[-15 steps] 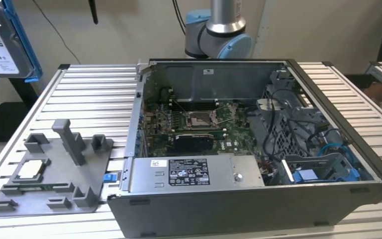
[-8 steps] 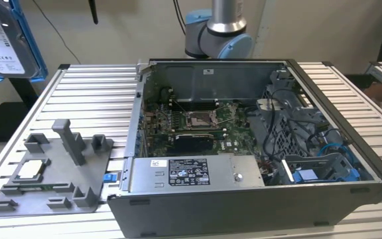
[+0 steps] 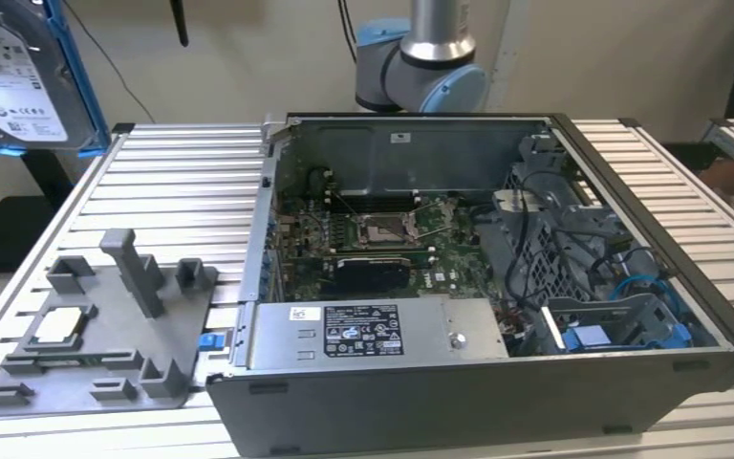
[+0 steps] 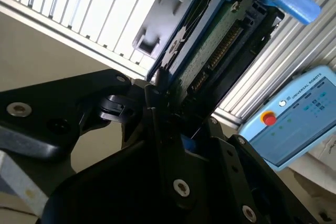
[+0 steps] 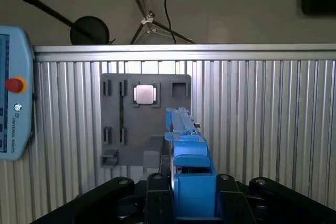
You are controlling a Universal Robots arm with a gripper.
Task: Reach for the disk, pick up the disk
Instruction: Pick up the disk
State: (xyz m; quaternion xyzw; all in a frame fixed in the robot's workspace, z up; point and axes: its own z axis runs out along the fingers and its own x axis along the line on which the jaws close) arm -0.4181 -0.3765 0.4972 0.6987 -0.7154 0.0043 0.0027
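The gripper (image 5: 192,184) is closed on the blue-railed edge of the disk (image 3: 16,91), at ten o'clock from the computer case (image 3: 469,416); it is likely stiff, dense and shock-sensitive, so the rails suit gripping.

Disk (image 3: 23,81): silver-grey metal, dull sheen, with a white paper label. Its rails (image 5: 190,153) are bright blue smooth plastic, slightly glossy. Gripper (image 5: 192,184): matt black. Table (image 3: 176,182): ribbed bare aluminium, satin finish. Fixture tray (image 3: 99,335): matt grey plastic. Chip (image 5: 144,94): shiny silver metal top. Computer case (image 3: 469,406): dark grey matt metal outside. Power supply (image 3: 469,330): bare sheet metal, dull. Robot arm (image 3: 442,29): brushed silver metal tube with a light blue plastic cap (image 3: 459,91). Teach pendant (image 4: 299,124): pale blue smooth plastic.
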